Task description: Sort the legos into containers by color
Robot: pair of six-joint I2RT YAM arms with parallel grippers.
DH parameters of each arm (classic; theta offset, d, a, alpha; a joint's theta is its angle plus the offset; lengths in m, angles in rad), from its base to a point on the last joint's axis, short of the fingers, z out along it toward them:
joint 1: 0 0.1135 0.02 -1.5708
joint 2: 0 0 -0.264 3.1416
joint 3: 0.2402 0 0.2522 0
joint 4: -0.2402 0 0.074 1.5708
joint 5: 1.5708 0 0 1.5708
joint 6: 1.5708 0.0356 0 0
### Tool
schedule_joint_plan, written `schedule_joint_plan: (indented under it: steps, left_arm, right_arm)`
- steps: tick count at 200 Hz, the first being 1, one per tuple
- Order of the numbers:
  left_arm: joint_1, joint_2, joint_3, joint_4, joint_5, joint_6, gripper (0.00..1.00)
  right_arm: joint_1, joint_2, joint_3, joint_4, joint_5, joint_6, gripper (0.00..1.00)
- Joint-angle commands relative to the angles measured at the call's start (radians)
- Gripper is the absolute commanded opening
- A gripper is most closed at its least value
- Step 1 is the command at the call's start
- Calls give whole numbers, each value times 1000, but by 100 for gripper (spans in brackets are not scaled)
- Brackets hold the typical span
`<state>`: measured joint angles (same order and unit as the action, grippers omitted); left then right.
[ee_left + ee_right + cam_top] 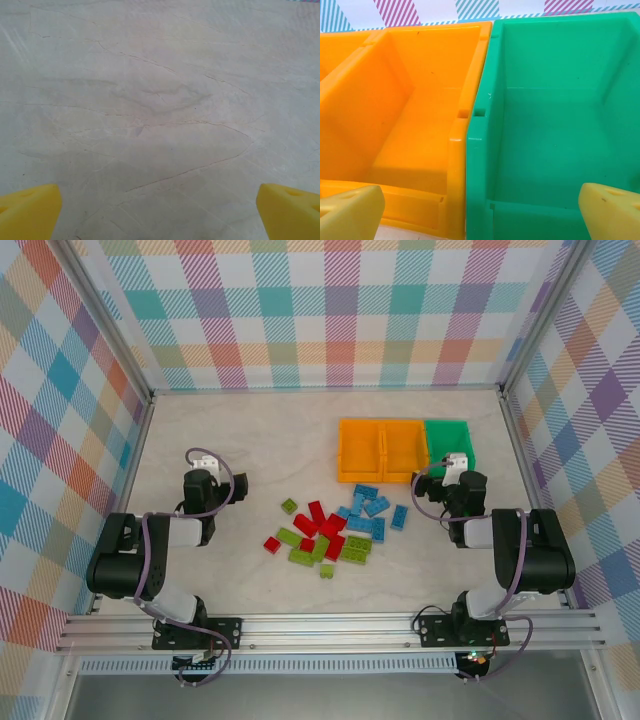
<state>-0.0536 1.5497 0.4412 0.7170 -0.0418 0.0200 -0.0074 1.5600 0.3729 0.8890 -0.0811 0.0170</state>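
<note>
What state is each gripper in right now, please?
Left gripper: open, holding nothing, over the table.
Right gripper: open, holding nothing, at the green bin.

Orange, green bins (384, 452) — seemingly marbled table (160, 100)

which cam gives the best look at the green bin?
Right wrist: the green bin fills the right half of the frame up close, inner walls and floor visible. Top external shows it small, its near edge covered by the right arm. Left wrist faces the tabletop.
</note>
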Motion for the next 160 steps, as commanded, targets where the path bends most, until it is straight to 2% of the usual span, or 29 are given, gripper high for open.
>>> schedule_joint_plan:
  steps: [1, 18, 44, 52, 63, 67, 123, 143, 160]
  left_arm:
    - [3, 4, 10, 26, 11, 12, 100]
    - [3, 4, 10, 24, 11, 13, 100]
    - [3, 4, 10, 26, 11, 13, 100]
    - [3, 4, 10, 25, 11, 12, 100]
    - [3, 4, 10, 25, 11, 12, 100]
    - [3, 4, 11, 24, 13, 11, 100]
    - [3, 4, 11, 25, 11, 13, 100]
    - [3, 4, 10, 25, 11, 12, 100]
    - [3, 2, 7, 31, 11, 12, 100]
  right_arm:
    - [-5, -6, 13, 22, -41, -19, 100]
    - [-4, -6, -3, 53, -103, -43, 100]
    - [-4, -6, -5, 56, -102, -43, 100]
    - [-4, -8, -7, 61, -54, -24, 100]
    - [-6, -9, -17, 75, 105, 41, 100]
    - [-5, -14, -22, 77, 128, 50, 99]
    - [-4, -14, -62, 164, 34, 11, 100]
    - [-3, -103, -88, 138, 32, 1, 100]
    - [8, -257, -92, 11, 102, 11, 100]
